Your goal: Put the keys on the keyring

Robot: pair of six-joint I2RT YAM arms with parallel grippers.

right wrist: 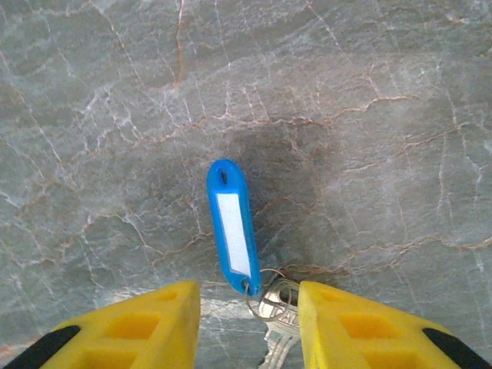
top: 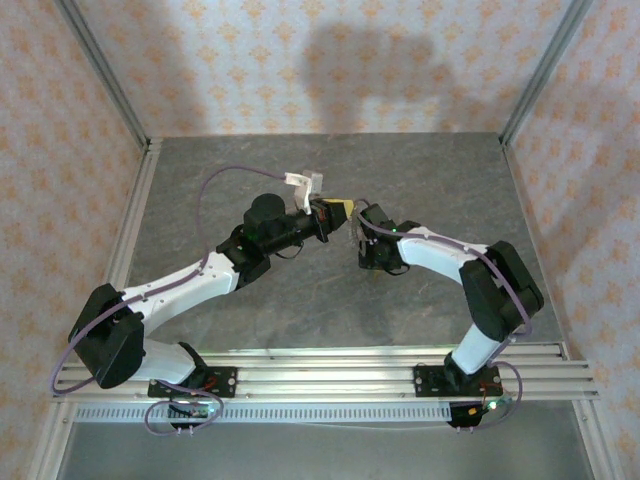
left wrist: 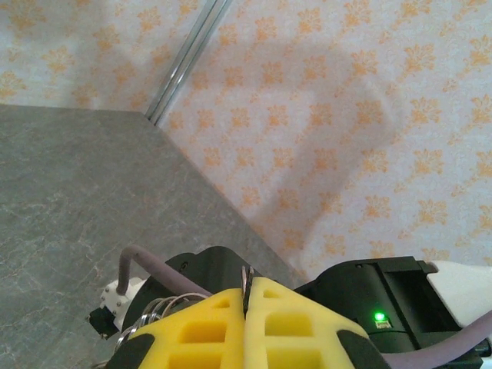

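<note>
The keys (right wrist: 278, 323) are one silver key joined by a small wire ring to a blue tag (right wrist: 233, 223) with a white label. They lie on the grey stone table (right wrist: 369, 92). My right gripper (right wrist: 246, 286) is open and straddles them, its yellow fingers (right wrist: 154, 323) touching neither key nor tag. The keyring (left wrist: 247, 278) is a thin metal loop pinched edge-on between the pads of my shut left gripper (left wrist: 249, 290). Silver wire coils (left wrist: 165, 307) hang beside its left finger. From above, the left gripper (top: 337, 210) and right gripper (top: 356, 236) nearly meet at mid-table.
Patterned walls (top: 330, 60) enclose the table on three sides, with aluminium rails (top: 135, 225) along its edges. The right arm's black wrist with a green light (left wrist: 378, 316) sits just beyond my left fingers. Bare table lies to the left (top: 190, 190) and right (top: 470, 180).
</note>
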